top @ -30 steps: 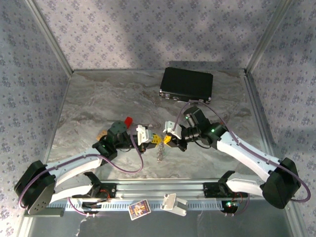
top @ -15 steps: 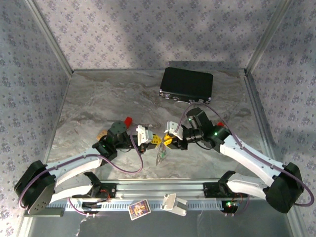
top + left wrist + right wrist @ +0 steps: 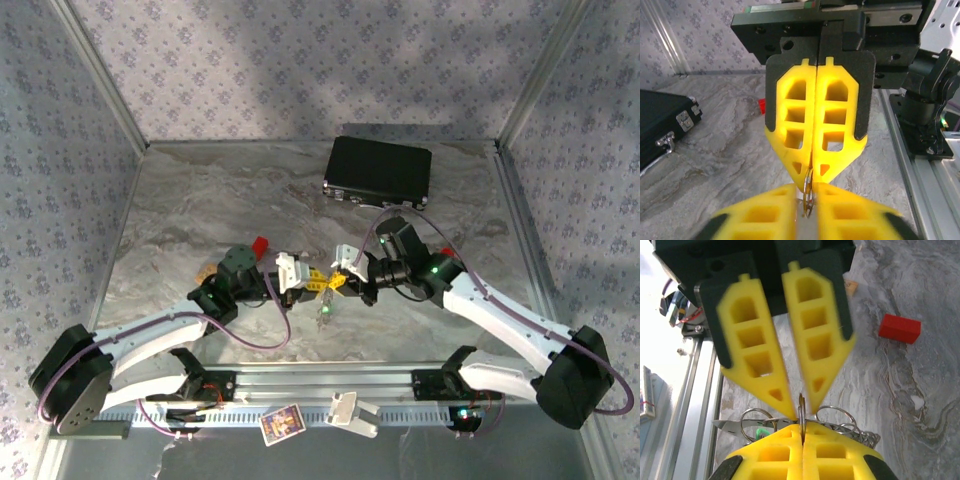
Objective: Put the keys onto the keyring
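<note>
Both my arms meet tip to tip over the marbled table [image 3: 200, 200], toward its near edge. My right gripper [image 3: 812, 169] has its yellow fingers pressed flat together, pinching the thin metal edge of the keyring [image 3: 801, 409], which stands upright out of the tips. My left gripper [image 3: 800, 401] faces it nose to nose, fingers narrowly parted, one tip on either side of that edge and closed on nothing. Under the pinch dangle wire loops, a beaded chain [image 3: 860, 437] and the green key [image 3: 760, 433]. The red block [image 3: 259, 244] lies just behind my left wrist, and the black case [image 3: 378, 170] sits well apart at the back.
</note>
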Motion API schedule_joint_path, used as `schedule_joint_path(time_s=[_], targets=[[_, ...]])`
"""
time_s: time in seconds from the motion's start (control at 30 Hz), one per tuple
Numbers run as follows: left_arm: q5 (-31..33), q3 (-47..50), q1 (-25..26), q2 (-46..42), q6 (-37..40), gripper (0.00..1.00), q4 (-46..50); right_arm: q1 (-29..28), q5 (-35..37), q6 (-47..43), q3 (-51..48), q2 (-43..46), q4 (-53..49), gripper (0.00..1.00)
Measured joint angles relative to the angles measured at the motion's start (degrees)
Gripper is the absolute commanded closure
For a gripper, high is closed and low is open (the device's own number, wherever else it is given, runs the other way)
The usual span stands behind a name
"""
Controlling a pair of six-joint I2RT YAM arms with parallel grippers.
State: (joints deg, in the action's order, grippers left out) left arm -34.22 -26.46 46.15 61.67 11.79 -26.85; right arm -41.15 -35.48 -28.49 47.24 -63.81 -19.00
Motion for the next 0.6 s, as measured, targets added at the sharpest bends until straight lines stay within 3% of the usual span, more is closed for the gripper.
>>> schedule_joint_path(time_s=[0.33, 0.4, 0.5, 0.6], targets=[[1.7, -5.2, 0.0, -0.5, 5.2, 0.74, 13.2, -2.5, 6.3, -6.7, 9.3, -3.9, -12.4, 1.0], [1.7, -5.7, 0.0, -0.5, 5.7, 0.77, 14.2, -3.4, 7.7, -7.9, 10.9, -4.9, -14.5, 1.0], [1.5, -5.9, 0.0, -0.5, 6.5, 0.89, 15.2, -4.5, 9.2, -9.2, 12.4, -6.1, -16.6, 1.0], [0.9, -5.9, 0.1, -0.5, 7.2, 0.92, 15.9, -4.9, 10.1, -10.0, 13.3, -6.7, -17.7, 1.0]])
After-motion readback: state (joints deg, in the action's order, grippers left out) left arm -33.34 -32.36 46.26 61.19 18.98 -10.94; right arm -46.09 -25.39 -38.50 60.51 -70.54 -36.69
